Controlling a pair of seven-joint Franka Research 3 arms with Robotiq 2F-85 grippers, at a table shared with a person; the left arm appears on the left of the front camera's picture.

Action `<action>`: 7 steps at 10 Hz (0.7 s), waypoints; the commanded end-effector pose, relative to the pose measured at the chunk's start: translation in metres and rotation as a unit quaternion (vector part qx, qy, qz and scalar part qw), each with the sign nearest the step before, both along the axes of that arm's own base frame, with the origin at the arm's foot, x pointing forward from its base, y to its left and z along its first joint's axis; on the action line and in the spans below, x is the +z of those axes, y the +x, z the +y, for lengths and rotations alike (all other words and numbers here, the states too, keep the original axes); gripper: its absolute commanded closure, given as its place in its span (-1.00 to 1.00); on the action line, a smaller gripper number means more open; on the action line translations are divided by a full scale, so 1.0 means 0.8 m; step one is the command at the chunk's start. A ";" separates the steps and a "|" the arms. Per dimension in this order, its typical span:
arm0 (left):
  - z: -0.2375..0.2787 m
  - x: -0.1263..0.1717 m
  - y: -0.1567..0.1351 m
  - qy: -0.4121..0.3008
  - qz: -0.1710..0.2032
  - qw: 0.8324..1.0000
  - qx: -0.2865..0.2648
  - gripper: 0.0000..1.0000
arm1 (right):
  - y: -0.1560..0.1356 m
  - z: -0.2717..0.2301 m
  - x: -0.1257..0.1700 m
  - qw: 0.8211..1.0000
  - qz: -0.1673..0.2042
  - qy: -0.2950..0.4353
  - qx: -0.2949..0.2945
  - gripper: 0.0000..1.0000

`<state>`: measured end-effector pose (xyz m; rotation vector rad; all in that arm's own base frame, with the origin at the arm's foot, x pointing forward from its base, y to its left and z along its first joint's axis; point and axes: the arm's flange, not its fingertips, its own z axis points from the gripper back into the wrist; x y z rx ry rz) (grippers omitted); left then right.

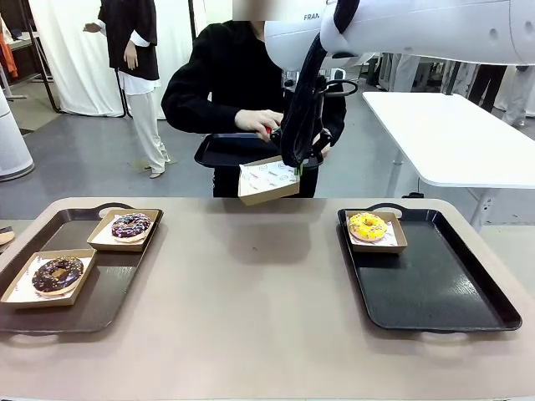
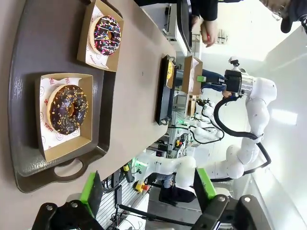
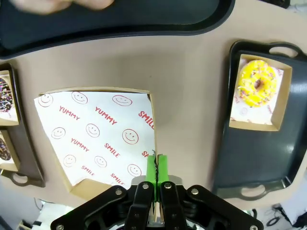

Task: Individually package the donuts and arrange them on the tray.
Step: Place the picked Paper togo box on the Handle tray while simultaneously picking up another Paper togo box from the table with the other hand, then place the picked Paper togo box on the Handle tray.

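My right gripper is shut on the rim of an empty cardboard box lined with smiley-print paper. It holds the box tilted above the table's far middle. A yellow sprinkled donut sits in its box on the right tray. On the left tray are two boxed donuts, a dark chocolate one and a purple-black sprinkled one. My left gripper hangs open beyond the left tray's handle, holding nothing.
Across the table a person holds a third black tray just behind the lifted box, one hand over it. A white table stands at the back right. Bare tabletop lies between the two trays.
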<state>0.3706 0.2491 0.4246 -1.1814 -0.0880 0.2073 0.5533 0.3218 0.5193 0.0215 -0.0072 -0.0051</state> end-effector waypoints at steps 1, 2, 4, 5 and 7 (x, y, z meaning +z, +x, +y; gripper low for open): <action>0.001 0.002 -0.001 -0.001 0.003 1.000 0.003 -1.00 | -0.005 -0.002 0.006 1.000 0.000 0.005 -0.005 1.00; 0.001 0.002 -0.001 -0.001 0.003 1.000 0.003 -1.00 | -0.005 -0.002 0.006 1.000 0.000 0.005 -0.005 1.00; 0.001 0.002 -0.001 -0.001 0.003 1.000 0.003 -1.00 | -0.005 -0.002 0.006 1.000 0.000 0.005 -0.005 1.00; 0.001 0.002 -0.001 -0.001 0.003 1.000 0.003 -1.00 | -0.005 -0.002 0.006 1.000 0.000 0.005 -0.005 1.00; 0.001 0.002 -0.001 -0.001 0.003 1.000 0.003 -1.00 | -0.005 -0.002 0.006 1.000 0.000 0.005 -0.005 1.00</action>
